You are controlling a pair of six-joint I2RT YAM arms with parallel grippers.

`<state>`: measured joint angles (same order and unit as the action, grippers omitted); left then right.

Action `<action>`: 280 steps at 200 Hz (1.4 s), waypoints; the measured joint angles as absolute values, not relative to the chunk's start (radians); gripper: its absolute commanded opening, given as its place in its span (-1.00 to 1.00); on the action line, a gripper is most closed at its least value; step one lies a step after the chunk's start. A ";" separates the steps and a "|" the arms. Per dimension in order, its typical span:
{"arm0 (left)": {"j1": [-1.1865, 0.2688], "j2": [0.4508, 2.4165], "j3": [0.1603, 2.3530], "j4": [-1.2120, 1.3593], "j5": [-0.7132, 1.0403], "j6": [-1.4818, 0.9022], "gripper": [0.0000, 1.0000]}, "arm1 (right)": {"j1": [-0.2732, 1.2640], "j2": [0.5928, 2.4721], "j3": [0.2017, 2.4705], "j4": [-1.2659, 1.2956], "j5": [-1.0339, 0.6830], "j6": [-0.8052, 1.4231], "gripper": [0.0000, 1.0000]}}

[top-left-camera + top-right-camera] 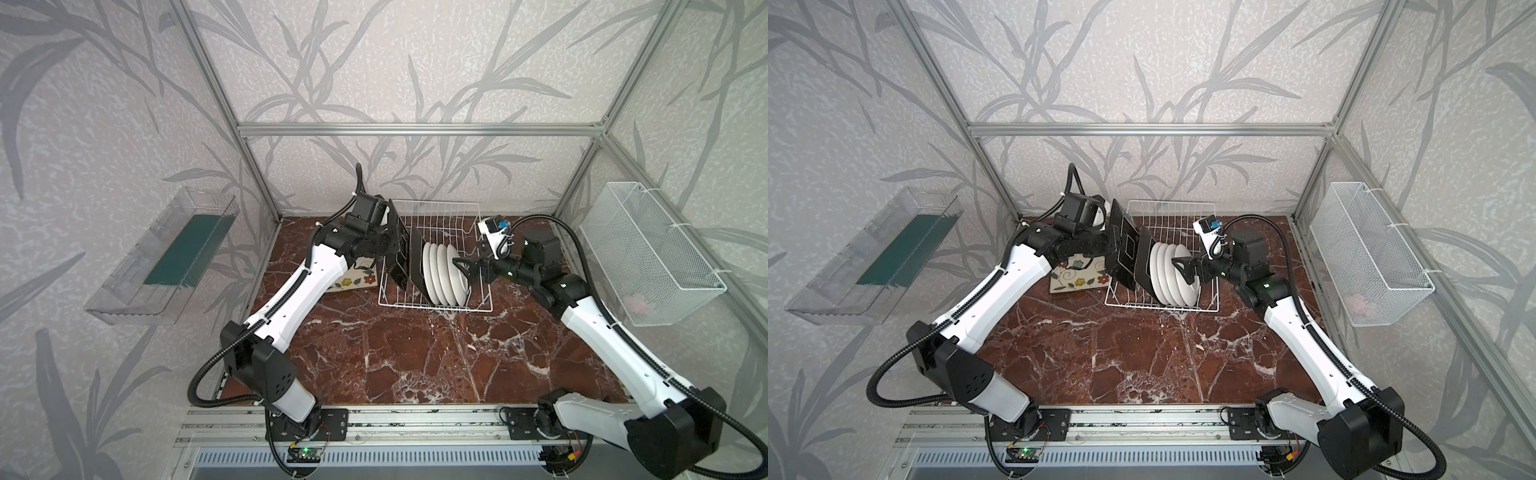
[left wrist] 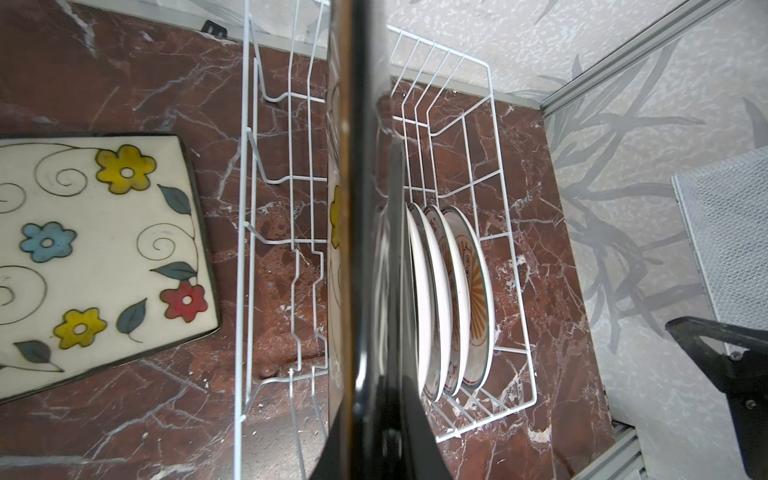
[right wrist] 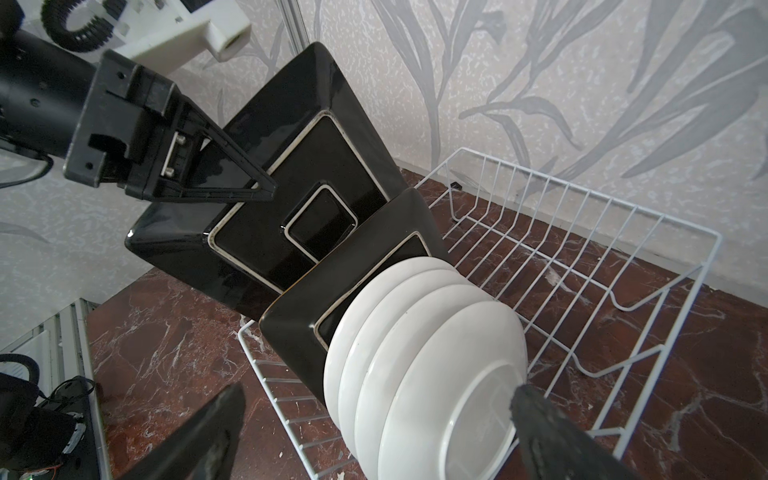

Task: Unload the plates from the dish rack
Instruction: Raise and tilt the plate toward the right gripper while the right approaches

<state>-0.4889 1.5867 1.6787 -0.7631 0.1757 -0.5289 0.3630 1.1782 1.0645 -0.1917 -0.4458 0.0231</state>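
Observation:
The white wire dish rack (image 1: 436,212) (image 1: 1173,210) stands at the back of the table. My left gripper (image 1: 390,246) (image 3: 232,183) is shut on a black-backed square plate (image 1: 398,243) (image 1: 1124,249) (image 3: 291,174), held tilted above the rack's left end; it shows edge-on (image 2: 365,208) in the left wrist view. A second square plate (image 1: 415,266) (image 3: 374,257) leans in the rack, with several round white plates (image 1: 444,274) (image 2: 457,291) (image 3: 436,374) to the right of it. My right gripper (image 1: 463,270) (image 3: 378,395) is open beside the nearest round plate.
Another square plate (image 1: 353,279) (image 2: 95,249) lies flower face up on the marble table (image 1: 415,357), left of the rack. A clear plastic tray (image 1: 166,257) hangs on the left wall. A mesh basket (image 1: 648,253) hangs on the right wall.

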 measured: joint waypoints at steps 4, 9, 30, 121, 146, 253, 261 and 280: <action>-0.489 1.587 1.684 -0.768 0.172 -0.524 -1.00 | 0.363 1.178 1.065 -0.191 -0.446 0.025 0.98; -0.489 1.587 1.692 -0.773 0.165 -0.517 -1.00 | 0.363 1.178 1.065 -0.192 -0.446 0.026 0.98; -0.489 1.587 1.720 -0.789 0.135 -0.484 -1.00 | 0.363 1.179 1.071 -0.193 -0.446 0.034 0.98; -0.489 1.561 1.741 -0.722 0.074 -0.265 -1.00 | 0.351 1.212 1.140 -0.221 -0.453 0.103 0.98; -0.489 1.493 1.659 -0.630 0.073 -0.163 -1.00 | 0.295 1.221 1.161 -0.232 -0.476 0.184 0.98; -0.490 1.328 1.336 -0.331 0.100 0.329 -1.00 | 0.141 1.373 1.299 -0.236 -0.698 0.578 0.98; -0.491 1.320 1.315 -0.312 0.105 0.366 -1.00 | 0.141 1.382 1.307 -0.236 -0.707 0.603 0.98; -0.491 1.308 1.283 -0.284 0.125 0.443 -1.00 | 0.141 1.403 1.317 -0.226 -0.720 0.665 0.98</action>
<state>-0.4908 1.3079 1.2831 -0.2840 0.1253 0.4427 0.1410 1.4029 1.3174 -0.2256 -0.7200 0.6647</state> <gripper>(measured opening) 0.133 0.991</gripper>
